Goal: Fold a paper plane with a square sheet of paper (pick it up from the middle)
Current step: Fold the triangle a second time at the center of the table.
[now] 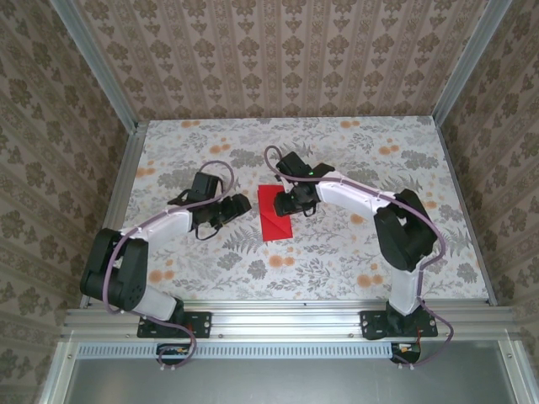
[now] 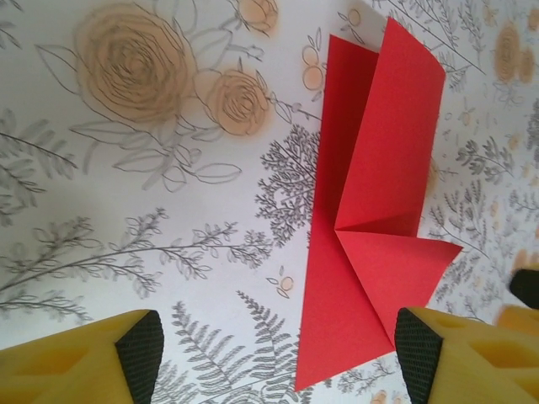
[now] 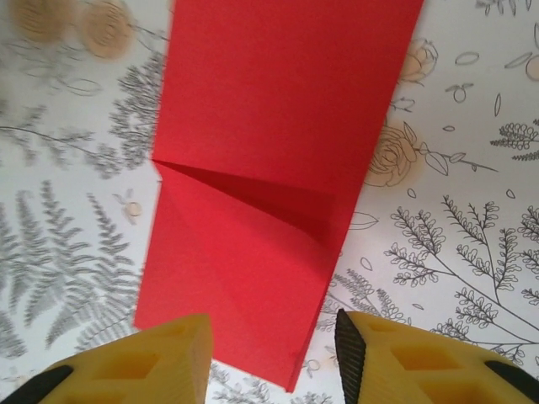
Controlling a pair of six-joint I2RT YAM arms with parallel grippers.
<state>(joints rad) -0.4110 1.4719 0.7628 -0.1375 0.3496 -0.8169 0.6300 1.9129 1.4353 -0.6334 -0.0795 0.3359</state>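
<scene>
1. Mid-fold: red sheet, part-creased, lies flat on worktop between both tools.
2. Left tool released, beside sheet; right tool released, over its right edge.
3. Next, likely: grip an edge and fold.

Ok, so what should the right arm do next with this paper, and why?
Probably lower the right fingers and press the red paper flat along its diagonal fold: they hover open over it, and that flap looks slightly lifted.

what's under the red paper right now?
The red paper lies on the flowered table, with its folded flaps overlapping on top. Anything beneath it is covered.
</scene>
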